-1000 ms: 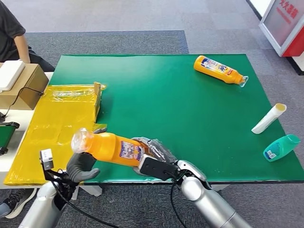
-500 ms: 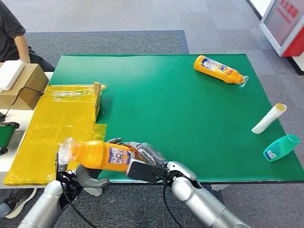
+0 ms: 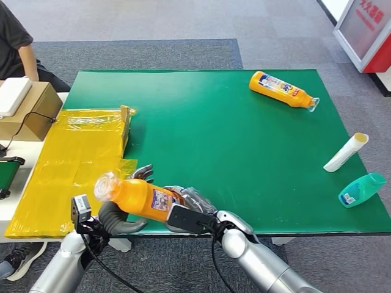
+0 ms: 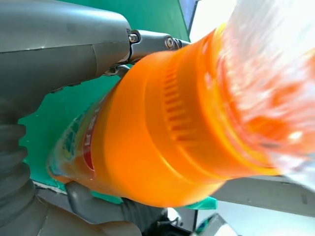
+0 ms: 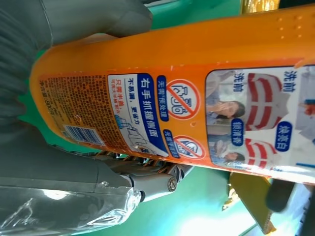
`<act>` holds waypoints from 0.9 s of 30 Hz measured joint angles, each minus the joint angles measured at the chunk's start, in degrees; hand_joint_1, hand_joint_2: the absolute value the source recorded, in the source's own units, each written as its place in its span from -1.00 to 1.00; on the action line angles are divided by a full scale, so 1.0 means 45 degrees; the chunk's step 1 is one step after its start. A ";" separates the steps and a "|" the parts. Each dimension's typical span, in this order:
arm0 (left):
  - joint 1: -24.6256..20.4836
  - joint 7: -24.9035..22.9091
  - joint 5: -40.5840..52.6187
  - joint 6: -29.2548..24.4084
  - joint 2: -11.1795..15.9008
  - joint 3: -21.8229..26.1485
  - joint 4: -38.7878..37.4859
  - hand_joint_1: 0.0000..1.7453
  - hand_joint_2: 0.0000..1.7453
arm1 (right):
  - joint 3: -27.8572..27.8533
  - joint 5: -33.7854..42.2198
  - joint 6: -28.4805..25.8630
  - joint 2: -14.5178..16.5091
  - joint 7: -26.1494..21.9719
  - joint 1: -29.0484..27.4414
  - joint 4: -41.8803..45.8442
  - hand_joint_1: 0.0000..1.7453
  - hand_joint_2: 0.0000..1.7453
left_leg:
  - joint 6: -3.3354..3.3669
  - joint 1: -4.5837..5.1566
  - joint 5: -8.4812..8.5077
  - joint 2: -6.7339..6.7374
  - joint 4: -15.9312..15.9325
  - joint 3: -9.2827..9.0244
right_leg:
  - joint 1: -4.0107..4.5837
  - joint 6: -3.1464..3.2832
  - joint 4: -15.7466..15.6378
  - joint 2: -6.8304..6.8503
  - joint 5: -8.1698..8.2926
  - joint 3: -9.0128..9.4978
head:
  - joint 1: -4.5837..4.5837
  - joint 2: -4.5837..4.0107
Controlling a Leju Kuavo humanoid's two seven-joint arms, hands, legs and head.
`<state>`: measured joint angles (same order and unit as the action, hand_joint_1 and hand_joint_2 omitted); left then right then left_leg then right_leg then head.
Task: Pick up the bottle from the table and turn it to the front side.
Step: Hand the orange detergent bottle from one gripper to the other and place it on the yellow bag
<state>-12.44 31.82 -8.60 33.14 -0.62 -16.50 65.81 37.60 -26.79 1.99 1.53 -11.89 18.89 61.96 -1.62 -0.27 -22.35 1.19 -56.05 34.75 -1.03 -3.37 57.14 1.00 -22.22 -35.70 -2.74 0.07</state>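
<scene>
Both hands (image 3: 138, 204) on bottle (image 3: 138, 196), table edge (image 3: 277, 232).

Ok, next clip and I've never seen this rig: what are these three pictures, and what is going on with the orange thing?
It is a humanoid robot with two silver arms. The wide picture looks down from its head; the two close-ups come from cameras at its wrists. The right robot hand grips the base of an orange plastic bottle with a clear cap, while the left robot hand cups it near the cap. On the green table lie a second orange bottle, a white tube and a teal bottle. Yellow sheeting lies alongside.
</scene>
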 joint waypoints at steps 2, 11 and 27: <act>0.0039 0.0004 0.0010 -0.0011 -0.0045 0.0005 0.0083 -0.96 1.00 | -0.0015 0.0002 -0.0013 0.0024 -0.0013 -0.0003 -0.0129 1.00 1.00 | 0.0000 -0.0001 0.0000 0.0000 0.0000 0.0000 | 0.0001 0.0000 0.0000 0.0000 0.0000 0.0000 | 0.0000 0.0000; 0.0098 0.0078 -0.0064 0.0203 -0.0117 0.0011 0.0204 1.00 1.00 | -0.0145 0.0007 -0.0067 0.0039 -0.0029 -0.0053 -0.0521 1.00 1.00 | 0.0000 -0.0001 0.0001 0.0000 0.0000 0.0000 | -0.0001 -0.0001 0.0000 0.0000 0.0001 0.0004 | -0.0001 0.0000; 0.0083 -0.0073 0.0994 -0.0863 -0.0157 0.0035 0.0831 1.00 1.00 | -0.0733 0.0237 -0.0504 0.0058 -0.0273 -0.0305 -0.0539 -1.00 1.00 | 0.0001 -0.0001 0.0003 0.0000 0.0000 0.0002 | -0.0002 -0.0003 0.0000 0.0001 0.0003 0.0002 | -0.0001 0.0000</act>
<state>-12.07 31.49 -4.12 29.25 -1.33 -16.34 69.55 34.31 -25.72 -0.28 1.79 -13.12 17.52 59.53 -1.62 -0.27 -22.34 1.18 -56.05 34.76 -1.04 -3.39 57.14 1.00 -22.21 -35.69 -2.75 0.07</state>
